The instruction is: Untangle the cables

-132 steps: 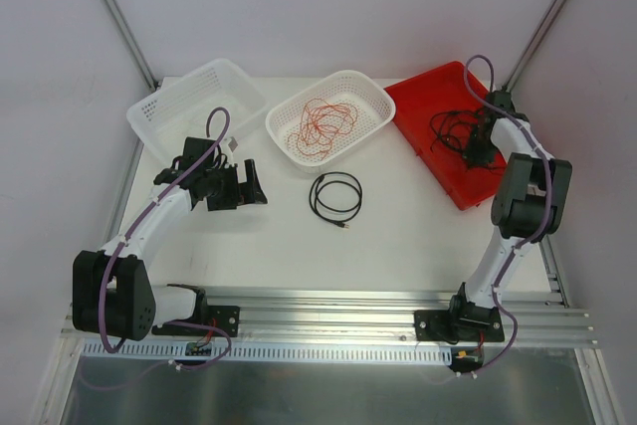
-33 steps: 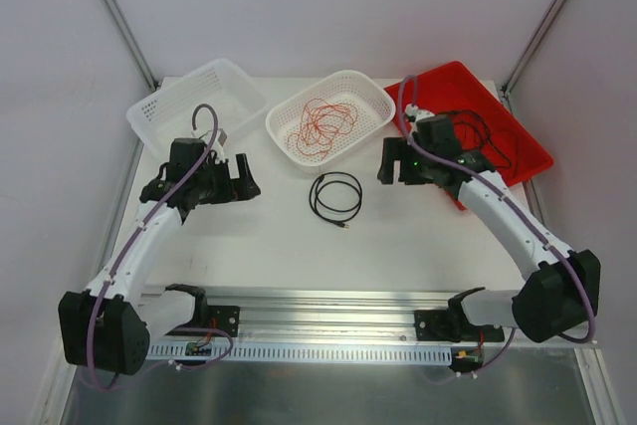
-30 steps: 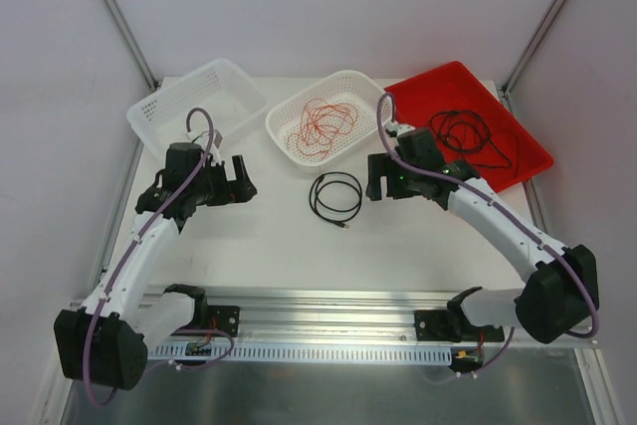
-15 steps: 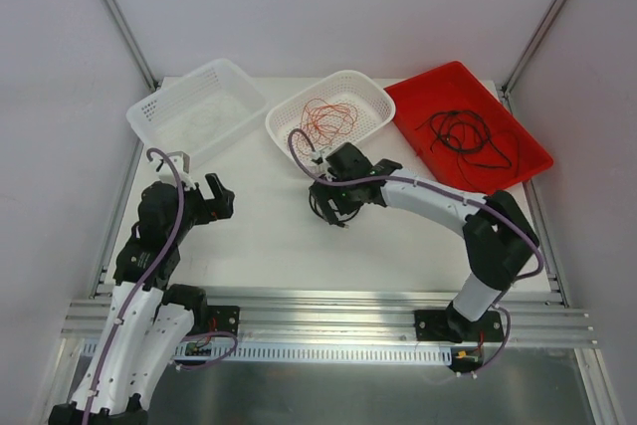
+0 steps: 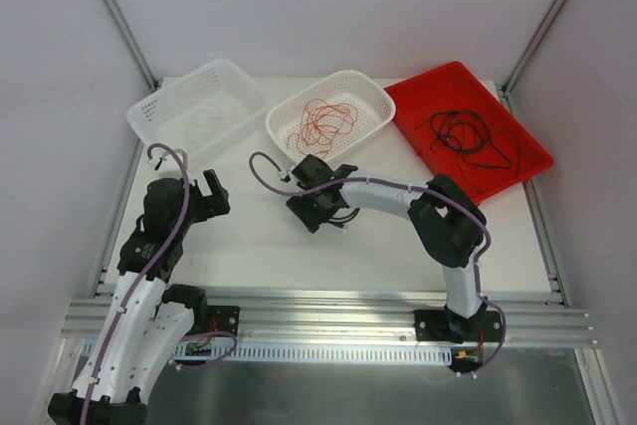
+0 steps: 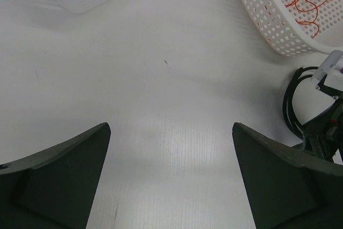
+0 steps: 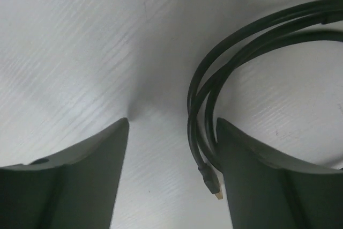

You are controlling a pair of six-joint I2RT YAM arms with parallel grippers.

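Black cable point(image 7: 202, 79) lies coiled on the table point(image 5: 398, 246) just in front of the basket point(image 5: 274, 128). The right hand point(image 7: 171, 132) is closing over its left edge. The left hand point(image 6: 171, 132), released, is well left of the basket.

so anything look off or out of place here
Only the coiled black cable: it lies loose on the table, outside the baskets and the red tray. Nothing looks spilled or damaged.
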